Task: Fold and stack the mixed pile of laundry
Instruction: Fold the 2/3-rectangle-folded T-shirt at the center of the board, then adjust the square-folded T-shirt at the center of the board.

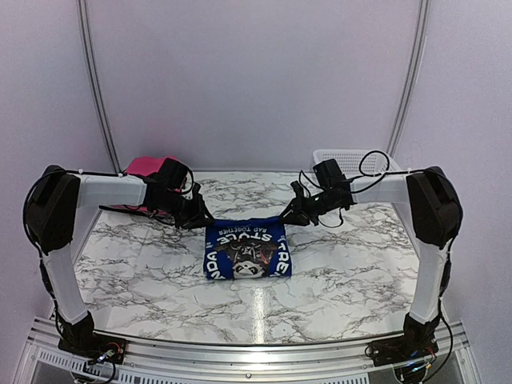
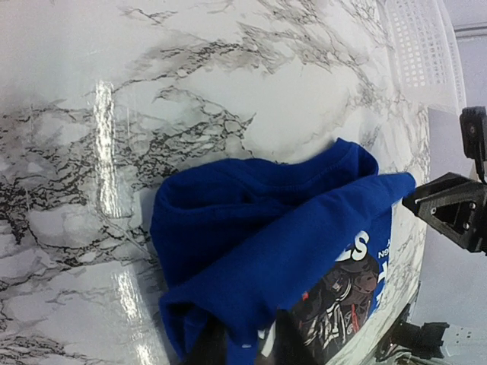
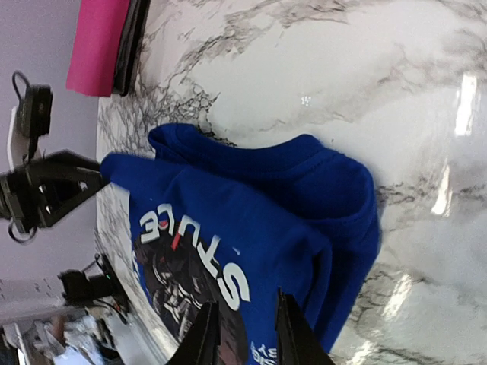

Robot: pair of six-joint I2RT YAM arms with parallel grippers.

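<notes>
The royal blue garment (image 1: pixel 246 250) lies folded mid-table, print side up, and also shows in the left wrist view (image 2: pixel 274 251) and the right wrist view (image 3: pixel 251 213). My left gripper (image 1: pixel 200 220) is at its far left corner, where the fingers (image 2: pixel 207 346) stand close together with blue cloth bunched between them. My right gripper (image 1: pixel 288 216) is at the far right corner, its fingers (image 3: pixel 207 334) close together astride the printed layer. The far edge stretches nearly straight between the two grippers. The magenta-pink garment (image 1: pixel 148 166) lies folded at the back left.
The pink garment rests on a flat dark tray (image 3: pixel 133 42) at the back left edge. A white mesh basket (image 1: pixel 344 158) stands at the back right. Marble tabletop (image 1: pixel 360 272) surrounds the blue garment.
</notes>
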